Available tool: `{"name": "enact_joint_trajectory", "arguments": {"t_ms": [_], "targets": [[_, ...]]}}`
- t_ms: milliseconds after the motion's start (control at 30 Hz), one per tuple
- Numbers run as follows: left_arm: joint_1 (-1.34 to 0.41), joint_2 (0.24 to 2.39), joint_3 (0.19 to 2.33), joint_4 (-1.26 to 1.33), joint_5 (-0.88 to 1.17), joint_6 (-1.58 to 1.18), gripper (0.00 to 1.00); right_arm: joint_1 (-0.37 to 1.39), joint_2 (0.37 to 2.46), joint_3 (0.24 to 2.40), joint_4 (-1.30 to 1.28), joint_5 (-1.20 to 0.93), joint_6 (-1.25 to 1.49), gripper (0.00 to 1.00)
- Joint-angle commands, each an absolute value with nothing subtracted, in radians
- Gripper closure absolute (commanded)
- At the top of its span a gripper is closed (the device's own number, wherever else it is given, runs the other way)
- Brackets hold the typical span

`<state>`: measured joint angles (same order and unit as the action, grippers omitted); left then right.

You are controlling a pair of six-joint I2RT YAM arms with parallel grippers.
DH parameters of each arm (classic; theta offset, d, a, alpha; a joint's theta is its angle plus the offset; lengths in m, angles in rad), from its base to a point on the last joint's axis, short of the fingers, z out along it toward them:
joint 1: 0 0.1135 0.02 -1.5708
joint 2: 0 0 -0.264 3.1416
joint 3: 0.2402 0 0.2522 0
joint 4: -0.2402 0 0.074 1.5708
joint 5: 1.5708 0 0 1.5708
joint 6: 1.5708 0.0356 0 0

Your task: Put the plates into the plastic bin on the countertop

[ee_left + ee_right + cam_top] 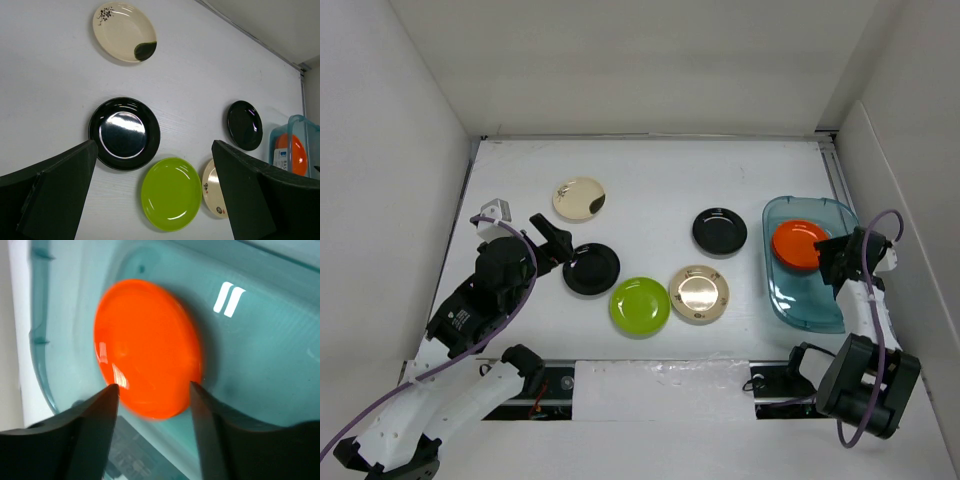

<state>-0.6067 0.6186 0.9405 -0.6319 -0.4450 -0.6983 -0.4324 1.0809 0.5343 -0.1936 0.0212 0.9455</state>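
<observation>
Five plates are left on the tabletop (650,170), and one is visibly in the bin (807,302), so by my reading the job is under halfway.

Nearest on the tabletop is the green plate (640,305). The gold plate (699,294) is just right of it, the two rims close or touching. A little farther and to the left lies the near black plate (591,268). The far black plate (720,231) sits right of centre, and the cream plate (580,198) is farthest, to the left.

The left end effector (153,147) is wide open and holds nothing. It hangs over the left of the tabletop, with the near black plate just beyond its fingertips in the wrist view. That plate looks like its likeliest next pick.

The bin stands at the right edge of the tabletop. The orange plate (147,347) lies in its far half. I cannot tell whether another plate lies under it.

The right end effector (154,385) hangs over the bin with its jaws partly apart. The near rim of the orange plate shows between the fingertips, but they do not pinch it. The plate is blurred in the wrist view, and I judge it released.
</observation>
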Motion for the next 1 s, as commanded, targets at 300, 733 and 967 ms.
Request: {"name": "enact_joint_trajectory", "arguments": {"t_ms": [300, 733, 967], "targets": [[-0.601, 0.630, 0.934, -0.600, -0.454, -0.693, 0.00, -0.439, 0.651, 0.612, -0.238, -0.056, 0.933, 0.04], [-0.583, 0.698, 0.953, -0.640, -0.497, -0.735, 0.00, 0.435, 1.272, 1.063, -0.012, 0.057, 0.738, 0.01], [-0.583, 0.658, 0.953, -0.658, -0.549, -0.765, 0.00, 0.552, 1.881, 1.521, -0.052, -0.201, 0.686, 0.02]]}}
